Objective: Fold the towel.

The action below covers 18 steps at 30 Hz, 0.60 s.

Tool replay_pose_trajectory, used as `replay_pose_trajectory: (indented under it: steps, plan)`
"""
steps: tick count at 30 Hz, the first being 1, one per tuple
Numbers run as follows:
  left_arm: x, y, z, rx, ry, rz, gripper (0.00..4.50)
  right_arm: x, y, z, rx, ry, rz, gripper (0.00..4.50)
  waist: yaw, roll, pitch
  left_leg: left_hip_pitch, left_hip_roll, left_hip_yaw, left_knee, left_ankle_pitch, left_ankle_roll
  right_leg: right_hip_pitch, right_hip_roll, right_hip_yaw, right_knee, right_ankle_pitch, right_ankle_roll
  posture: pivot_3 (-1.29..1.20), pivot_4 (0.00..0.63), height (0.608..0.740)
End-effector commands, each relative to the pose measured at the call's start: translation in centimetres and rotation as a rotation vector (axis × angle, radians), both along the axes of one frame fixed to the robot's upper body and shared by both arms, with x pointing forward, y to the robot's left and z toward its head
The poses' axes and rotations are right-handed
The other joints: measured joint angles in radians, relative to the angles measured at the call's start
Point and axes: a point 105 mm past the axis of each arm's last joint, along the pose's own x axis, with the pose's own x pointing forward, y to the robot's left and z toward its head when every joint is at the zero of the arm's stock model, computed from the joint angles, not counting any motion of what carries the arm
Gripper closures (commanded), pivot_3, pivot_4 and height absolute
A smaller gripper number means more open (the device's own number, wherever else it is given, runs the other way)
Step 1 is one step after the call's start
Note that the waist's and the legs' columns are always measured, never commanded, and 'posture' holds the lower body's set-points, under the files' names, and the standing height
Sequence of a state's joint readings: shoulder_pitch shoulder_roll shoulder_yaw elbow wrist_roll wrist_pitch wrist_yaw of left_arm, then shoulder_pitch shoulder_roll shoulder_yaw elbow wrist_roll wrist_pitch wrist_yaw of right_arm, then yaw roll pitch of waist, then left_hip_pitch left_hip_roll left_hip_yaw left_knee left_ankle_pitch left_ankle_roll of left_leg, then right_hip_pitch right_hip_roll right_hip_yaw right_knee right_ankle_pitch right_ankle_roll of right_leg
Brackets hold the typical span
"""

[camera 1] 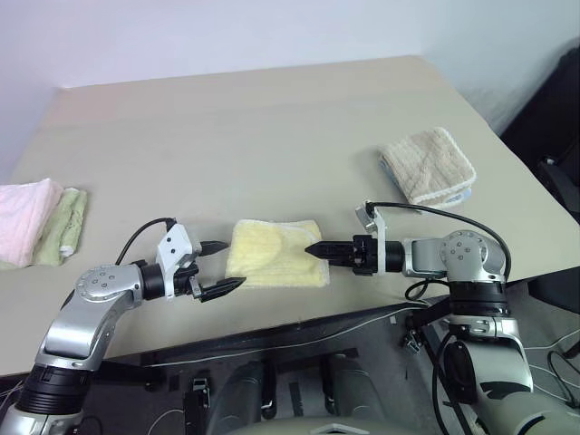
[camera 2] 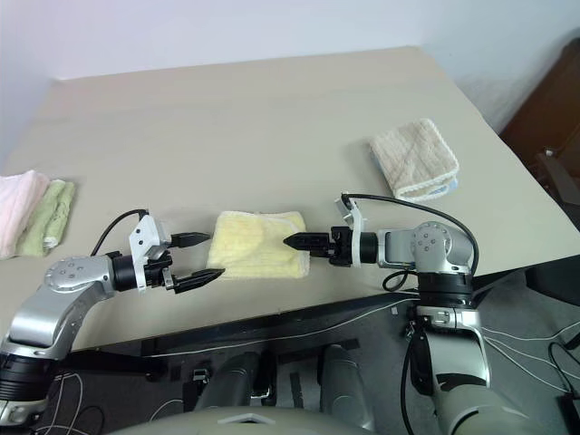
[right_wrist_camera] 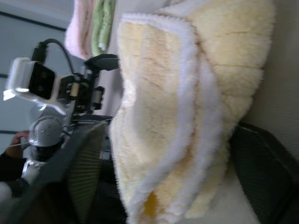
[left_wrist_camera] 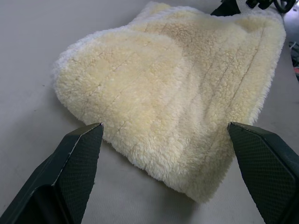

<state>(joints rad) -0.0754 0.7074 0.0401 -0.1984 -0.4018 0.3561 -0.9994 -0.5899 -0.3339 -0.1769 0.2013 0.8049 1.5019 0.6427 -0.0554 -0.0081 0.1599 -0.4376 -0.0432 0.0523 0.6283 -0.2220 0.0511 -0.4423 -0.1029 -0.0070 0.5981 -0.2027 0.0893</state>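
Note:
The towel (camera 1: 276,252) is pale yellow terry cloth, lying folded into a small rectangle on the table close to the front edge. My left gripper (camera 1: 233,265) hovers just off the towel's left side, open, its fingers (left_wrist_camera: 77,158) apart in front of the fluffy edge with nothing between them. My right gripper (camera 1: 311,249) points leftward at the towel's right edge. In the right wrist view its fingers (right_wrist_camera: 261,172) stand apart on either side of the towel's (right_wrist_camera: 187,116) stacked white-hemmed layers.
A beige folded towel (camera 1: 428,163) lies at the back right of the table (camera 1: 272,127). A pink towel (camera 1: 23,217) and a light green one (camera 1: 65,225) sit at the far left. The table's front edge runs just below both grippers.

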Motion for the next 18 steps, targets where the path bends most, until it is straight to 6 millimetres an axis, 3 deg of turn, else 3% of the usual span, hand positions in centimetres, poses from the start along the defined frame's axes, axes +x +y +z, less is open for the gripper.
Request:
replay_pose_trajectory:
  steps: [1,9,13,18]
  plan:
    - [0.2,-0.2,0.6,0.008,-0.049,-0.013,0.00,0.5,0.4,-0.3,-0.039,-0.018,-0.012,1.65,0.000,0.000,0.000,0.000,0.000,0.000,0.000,0.000,0.000,0.000,0.000,0.000,0.000,0.000,0.000,0.00,0.150,0.740]
    - [0.5,0.2,0.7,-0.005,-0.054,0.010,0.00,0.1,1.2,0.5,-0.026,-0.049,0.023,4.36,-0.006,-0.001,0.000,-0.001,0.000,0.000,0.000,0.000,0.000,0.000,0.000,0.000,-0.001,0.000,0.000,0.00,0.150,0.740]
    - [0.6,0.4,0.7,-0.006,-0.053,0.017,0.00,0.0,0.8,1.5,-0.009,-0.081,0.027,4.46,-0.006,-0.001,0.000,0.000,0.000,0.000,0.000,0.000,0.000,0.000,0.000,0.000,-0.001,0.000,-0.001,0.00,0.150,0.740]
    - [0.9,0.7,0.8,-0.014,-0.045,0.021,0.00,-0.1,-0.2,5.3,0.085,-0.183,0.020,4.46,0.009,0.000,0.000,-0.005,0.000,0.000,0.000,0.000,0.000,-0.004,0.000,0.000,-0.001,0.000,-0.001,0.00,0.150,0.740]
